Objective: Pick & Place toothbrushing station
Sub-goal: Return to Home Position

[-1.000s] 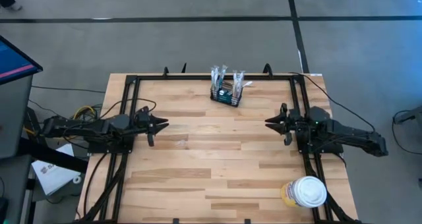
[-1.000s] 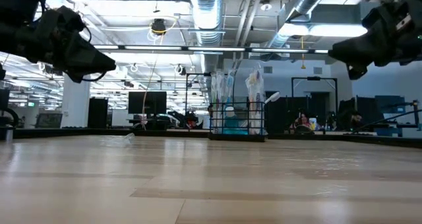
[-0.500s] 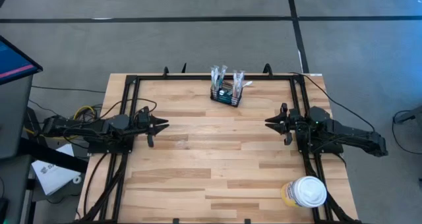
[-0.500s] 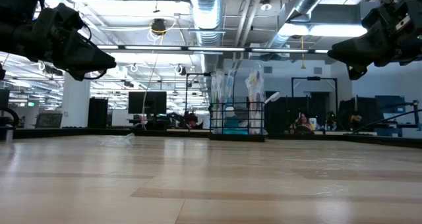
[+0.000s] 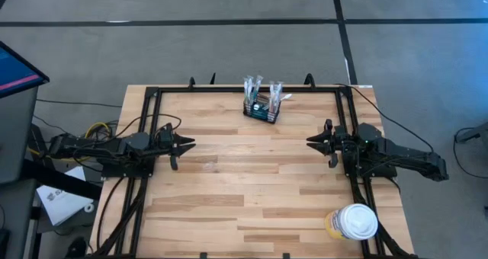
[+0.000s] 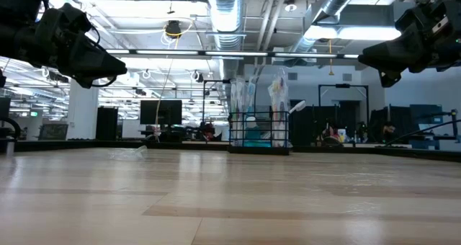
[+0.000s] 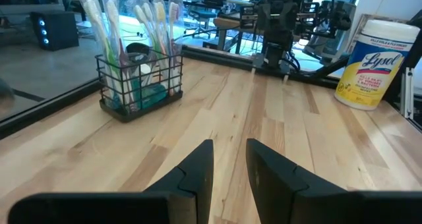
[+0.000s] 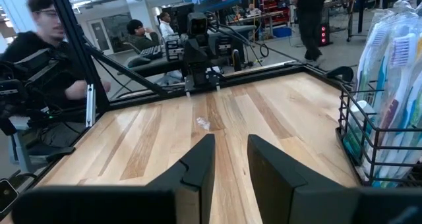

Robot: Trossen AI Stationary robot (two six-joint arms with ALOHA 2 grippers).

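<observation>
The toothbrushing station (image 5: 260, 107), a small black wire holder box filled with wrapped toothbrushes, stands on its base at the middle of the table's far edge; it also shows in the low view (image 6: 259, 133) and both wrist views (image 7: 140, 85) (image 8: 382, 138). My left gripper (image 5: 188, 143) hovers level over the table's left side, pointing right, its fingers (image 7: 198, 168) a little apart with nothing between them. My right gripper (image 5: 310, 141) mirrors it over the right side, pointing left, its fingers (image 8: 198, 159) likewise apart and empty. Both are clear of the station.
A round white-lidded yellow tub (image 5: 353, 222) stands at the table's near right corner. A black metal frame (image 5: 152, 99) runs along the table's left, far and right edges. People sit at desks beyond the table's left side (image 8: 39, 46). Bare wood lies between the grippers.
</observation>
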